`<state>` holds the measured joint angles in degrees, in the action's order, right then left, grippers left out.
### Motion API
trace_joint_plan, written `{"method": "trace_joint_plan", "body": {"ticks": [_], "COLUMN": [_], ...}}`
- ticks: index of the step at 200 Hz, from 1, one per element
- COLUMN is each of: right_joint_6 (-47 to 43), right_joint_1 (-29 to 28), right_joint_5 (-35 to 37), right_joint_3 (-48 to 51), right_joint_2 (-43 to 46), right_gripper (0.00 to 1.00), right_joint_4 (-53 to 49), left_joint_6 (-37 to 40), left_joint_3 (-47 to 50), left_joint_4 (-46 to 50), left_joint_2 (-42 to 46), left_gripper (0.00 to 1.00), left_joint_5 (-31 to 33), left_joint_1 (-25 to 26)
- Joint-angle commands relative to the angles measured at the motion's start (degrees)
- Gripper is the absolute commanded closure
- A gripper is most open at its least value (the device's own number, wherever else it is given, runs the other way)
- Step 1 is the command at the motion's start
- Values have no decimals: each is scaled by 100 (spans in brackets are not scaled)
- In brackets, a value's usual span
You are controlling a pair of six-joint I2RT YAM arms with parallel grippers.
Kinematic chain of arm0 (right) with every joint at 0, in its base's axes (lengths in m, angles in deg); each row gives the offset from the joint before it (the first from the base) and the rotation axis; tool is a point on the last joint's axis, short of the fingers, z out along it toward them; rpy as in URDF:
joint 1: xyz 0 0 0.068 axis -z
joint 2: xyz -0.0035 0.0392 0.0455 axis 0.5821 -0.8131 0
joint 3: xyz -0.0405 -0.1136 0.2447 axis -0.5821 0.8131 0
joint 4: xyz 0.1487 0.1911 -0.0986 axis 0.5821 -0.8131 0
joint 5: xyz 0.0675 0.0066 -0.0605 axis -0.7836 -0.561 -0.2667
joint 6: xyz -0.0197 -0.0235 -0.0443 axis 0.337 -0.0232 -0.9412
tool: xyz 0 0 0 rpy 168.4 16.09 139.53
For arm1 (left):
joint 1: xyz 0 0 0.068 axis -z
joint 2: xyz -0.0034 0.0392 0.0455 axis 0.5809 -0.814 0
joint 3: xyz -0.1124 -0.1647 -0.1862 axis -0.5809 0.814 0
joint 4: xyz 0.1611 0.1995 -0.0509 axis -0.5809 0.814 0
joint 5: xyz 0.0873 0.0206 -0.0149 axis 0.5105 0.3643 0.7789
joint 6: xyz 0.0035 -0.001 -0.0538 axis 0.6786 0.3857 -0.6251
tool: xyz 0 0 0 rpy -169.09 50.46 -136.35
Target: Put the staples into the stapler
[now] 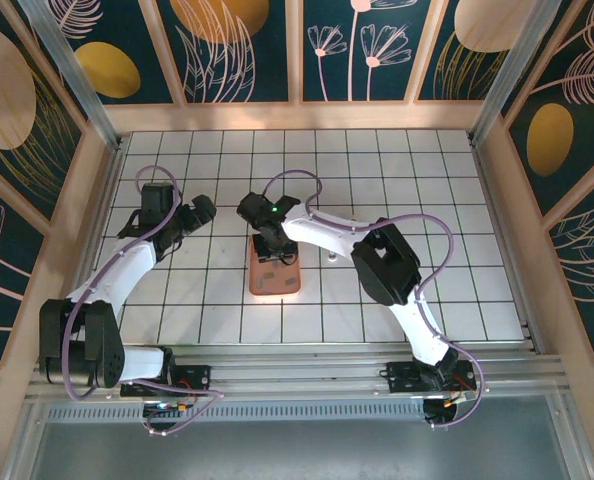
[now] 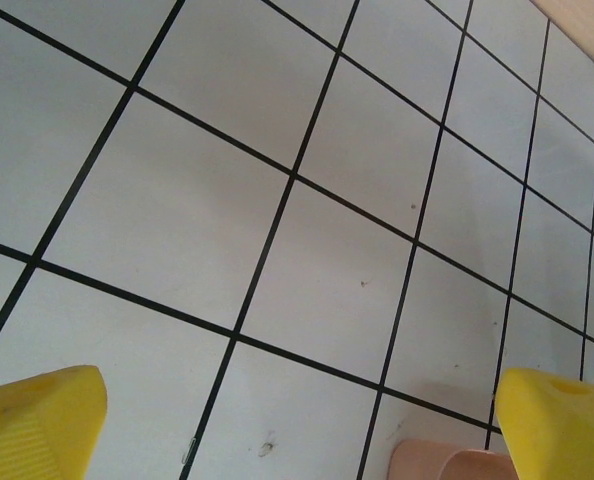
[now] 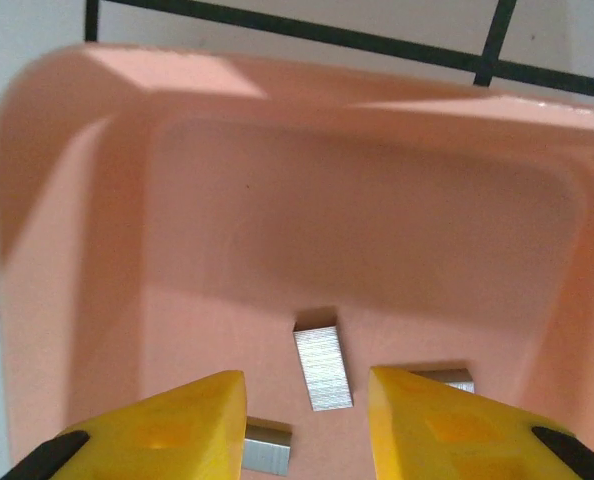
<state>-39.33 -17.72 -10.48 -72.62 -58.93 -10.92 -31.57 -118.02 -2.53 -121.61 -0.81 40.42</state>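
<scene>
- A white counter (image 1: 427, 200) with black lines is seen under both arms.
- A pink tray (image 1: 274, 288) is set on the counter, in the middle, between the two arms.
- The left claw (image 2: 299, 410) is held wide apart over bare counter, near a corner of the tray. Nothing is held in it.
- The right claw (image 3: 307, 378) is held low inside the tray, with its yellow fingers (image 3: 177, 420) apart. Nothing is pinched.
- The staples (image 3: 322, 367) are laid on the tray floor as small grey strips. One strip is seen between the right claw's fingers, with a gap on each side. Two more are partly hidden behind the fingers.
</scene>
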Motion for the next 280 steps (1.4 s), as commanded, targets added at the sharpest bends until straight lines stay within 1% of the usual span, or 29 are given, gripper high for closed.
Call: {"method": "trace_joint_plan", "body": {"ticks": [1,94,144,184,222,245,266,280], "right_joint_6": [52,-19,-122,-181,-164,-211,-234,-213], "right_joint_1": [34,93,100,111,119,133,146,135], "right_joint_5": [149,164,167,81,1,-1,-76,-75], "right_joint_3": [-223,-653,-633,-597,-431,-498,-590,-606], "right_joint_2": [-147,-533,-660,-738,-731,-794,-867,-888], "right_gripper": [64,67,66,72,73,73,79,80], "right_joint_4": [-310,-458,-581,-573,-434,-404,-438,-449], "left_joint_6": [-63,94,28,8,22,67,88,99], "left_joint_3": [110,153,224,240,214,180,163,144], "left_joint_4": [-28,-123,-204,-257,-263,-233,-226,-222], "left_joint_2": [109,156,193,185,151,122,96,75], "left_gripper": [1,1,1,1,1,1,1,1], "left_joint_5": [65,93,104,84,66,57,30,15], "left_joint_1": [-16,-14,-16,-16,-16,-16,-17,-16]}}
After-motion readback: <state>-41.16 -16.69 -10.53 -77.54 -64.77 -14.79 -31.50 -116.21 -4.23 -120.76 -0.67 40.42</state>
